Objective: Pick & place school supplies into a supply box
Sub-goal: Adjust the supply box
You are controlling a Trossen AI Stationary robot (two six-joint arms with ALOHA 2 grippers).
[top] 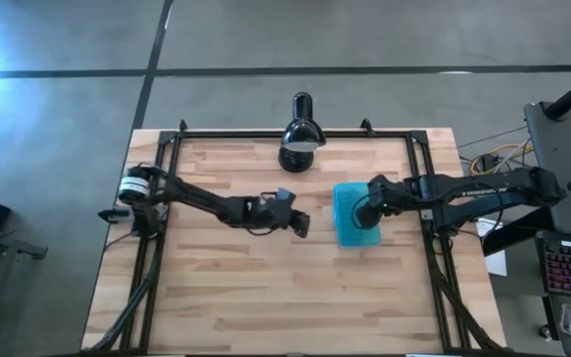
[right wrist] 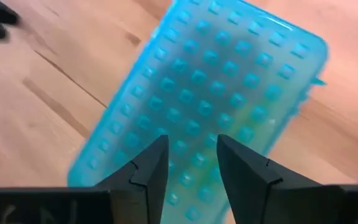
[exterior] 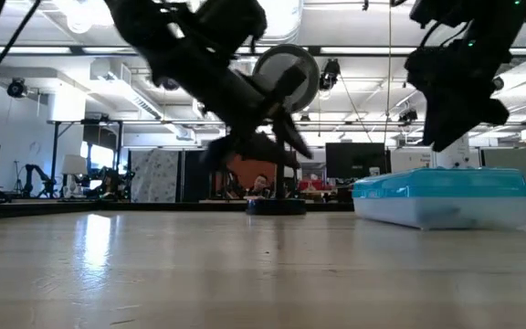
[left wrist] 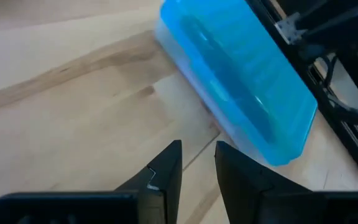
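While one supply box point(top: 357, 215) lies closed, two tools, left tool point(top: 303, 224) and right tool point(top: 365, 212), narrowly parted, empty.

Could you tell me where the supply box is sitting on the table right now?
In the high view, the supply box lies closed on the table's right half, directly under the right gripper, with the black lamp behind it.
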